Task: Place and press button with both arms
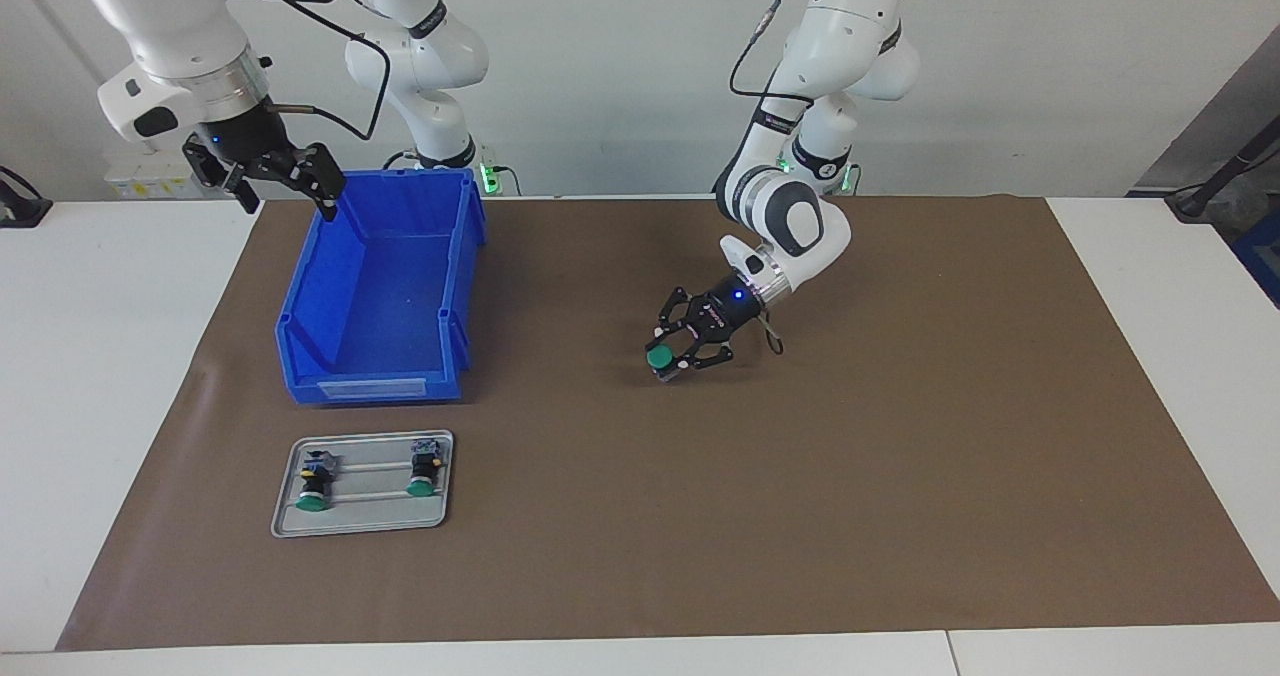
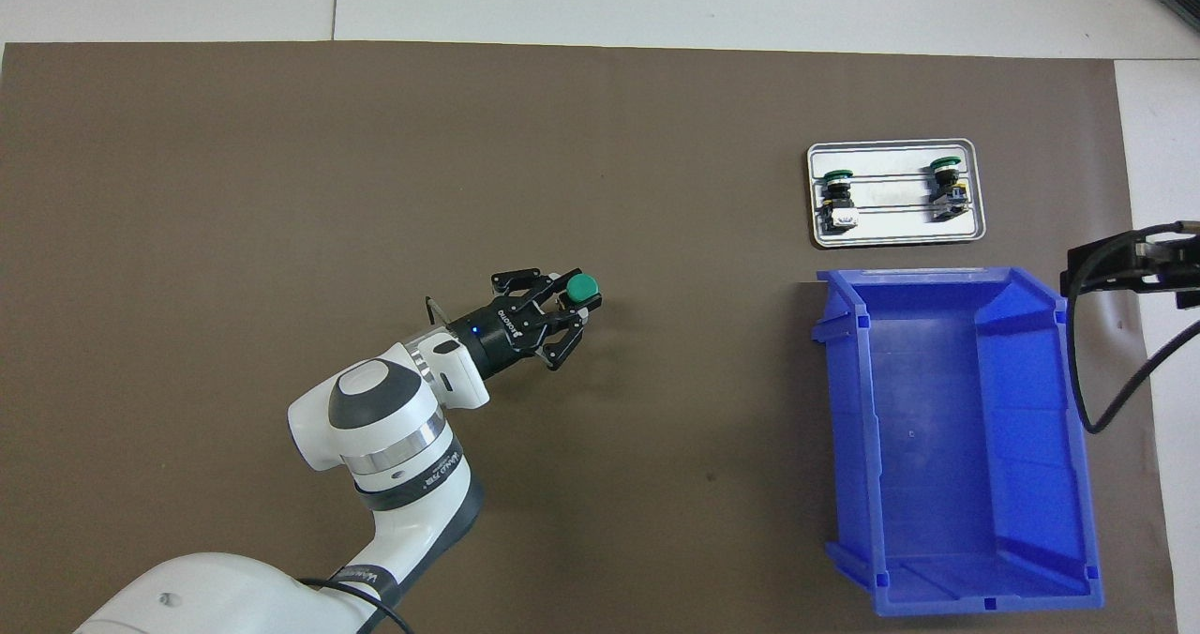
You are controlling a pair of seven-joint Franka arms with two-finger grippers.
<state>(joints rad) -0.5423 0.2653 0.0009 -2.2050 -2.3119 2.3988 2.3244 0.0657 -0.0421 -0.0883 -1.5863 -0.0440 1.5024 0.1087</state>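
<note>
A plain white wall (image 1: 620, 76) rises at the robots' end. A brown mat (image 1: 900, 456) covers most of the white desk (image 1: 100, 406).

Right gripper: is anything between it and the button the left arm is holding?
Nothing visible blocks it. The right gripper hangs open high by the blue bin's end nearest the tray. The left gripper grips the button low over bare brown mat; only that mat lies between bin and button.
</note>
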